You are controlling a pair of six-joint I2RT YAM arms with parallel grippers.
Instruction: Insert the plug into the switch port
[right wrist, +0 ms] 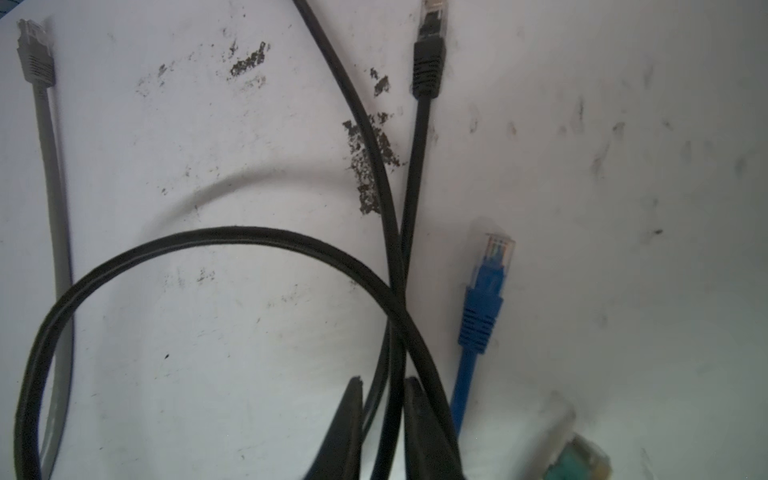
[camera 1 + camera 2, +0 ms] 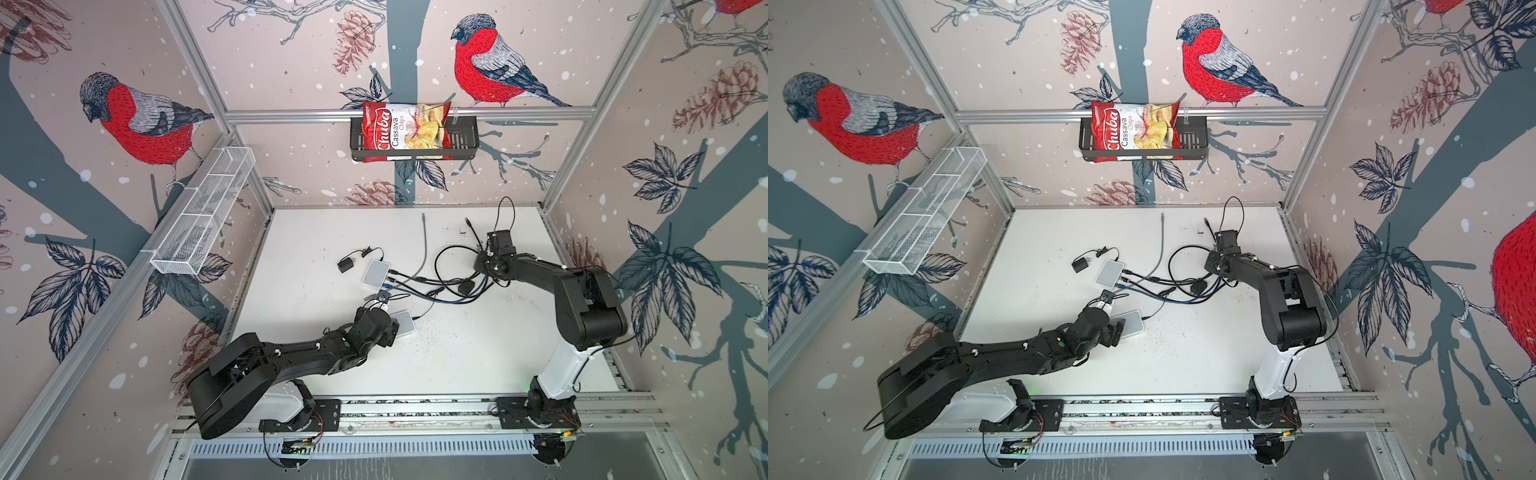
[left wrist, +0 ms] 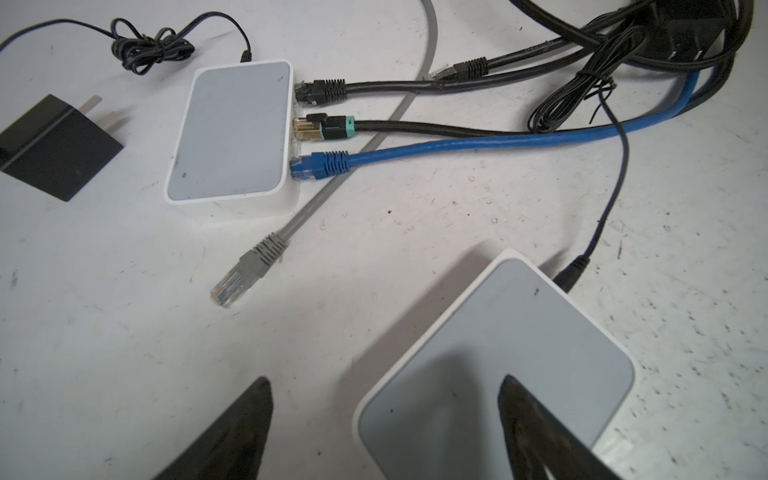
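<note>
Two white switches lie on the table. The far switch (image 3: 232, 129) (image 2: 376, 272) has a black, a teal-and-gold and a blue plug in its ports, and a loose grey plug (image 3: 232, 282) lies beside it. My left gripper (image 3: 386, 399) hangs open over a corner of the near switch (image 3: 498, 353) (image 2: 404, 322), holding nothing. My right gripper (image 1: 384, 386) stands slightly parted at the back right. The thin black cable of a loose black plug (image 1: 430, 54) (image 2: 467, 220) runs through its gap, with a sliver of table showing beside it. A loose blue plug (image 1: 488, 286) lies close by.
A black power adapter (image 3: 58, 149) lies left of the far switch. Tangled black and blue cables (image 2: 453, 286) spread between the switches and the right arm. A second grey plug (image 1: 35, 50) and a teal plug (image 1: 582, 457) lie loose. A chips bag (image 2: 405, 126) sits in a back-wall basket.
</note>
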